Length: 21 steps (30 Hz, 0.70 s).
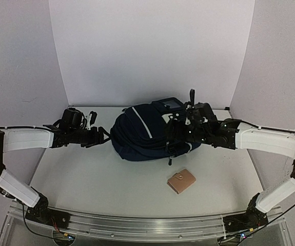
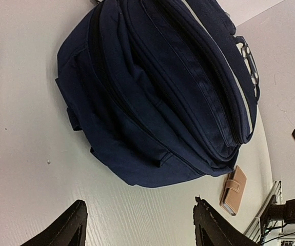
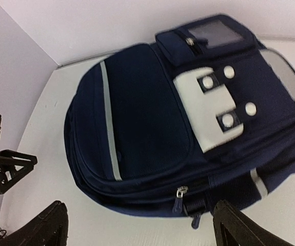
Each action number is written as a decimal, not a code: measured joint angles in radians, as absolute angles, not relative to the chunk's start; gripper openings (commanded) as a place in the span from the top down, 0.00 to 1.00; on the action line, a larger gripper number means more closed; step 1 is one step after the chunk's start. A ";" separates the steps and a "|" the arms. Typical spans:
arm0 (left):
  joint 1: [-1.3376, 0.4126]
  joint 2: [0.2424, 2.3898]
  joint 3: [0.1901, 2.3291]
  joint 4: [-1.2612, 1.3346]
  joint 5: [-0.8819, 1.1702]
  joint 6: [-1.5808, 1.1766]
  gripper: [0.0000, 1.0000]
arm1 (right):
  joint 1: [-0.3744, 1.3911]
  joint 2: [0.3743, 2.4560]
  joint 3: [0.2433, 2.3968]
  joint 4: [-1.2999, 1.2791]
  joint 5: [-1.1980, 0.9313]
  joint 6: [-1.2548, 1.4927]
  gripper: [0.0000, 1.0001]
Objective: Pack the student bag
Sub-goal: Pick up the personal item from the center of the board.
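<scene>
The navy student bag (image 1: 139, 134) lies zipped shut on the white table at the middle back. It fills the left wrist view (image 2: 152, 97) and the right wrist view (image 3: 183, 118), where its white patch (image 3: 209, 107) and zip pulls (image 3: 179, 199) show. My left gripper (image 1: 102, 136) is open and empty, just left of the bag, its fingertips (image 2: 209, 223) low over the table. My right gripper (image 1: 174, 134) is open and empty above the bag's right side. A tan wallet (image 1: 181, 181) lies in front of the bag and also shows in the left wrist view (image 2: 234, 189).
White walls close the back and both sides of the table (image 1: 85, 174). A metal rail (image 1: 137, 225) runs along the near edge with both arm bases on it.
</scene>
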State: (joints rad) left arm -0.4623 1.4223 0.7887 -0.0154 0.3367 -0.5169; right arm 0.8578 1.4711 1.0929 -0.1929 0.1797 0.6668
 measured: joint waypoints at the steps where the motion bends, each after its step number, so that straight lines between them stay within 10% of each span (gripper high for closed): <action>1: -0.470 1.422 0.788 -0.016 0.336 -0.523 0.29 | 0.857 1.461 1.052 -0.205 0.165 0.705 0.08; 21: -0.484 1.422 0.754 0.004 0.320 -0.555 0.29 | 0.853 1.293 0.575 -0.206 0.005 1.348 0.35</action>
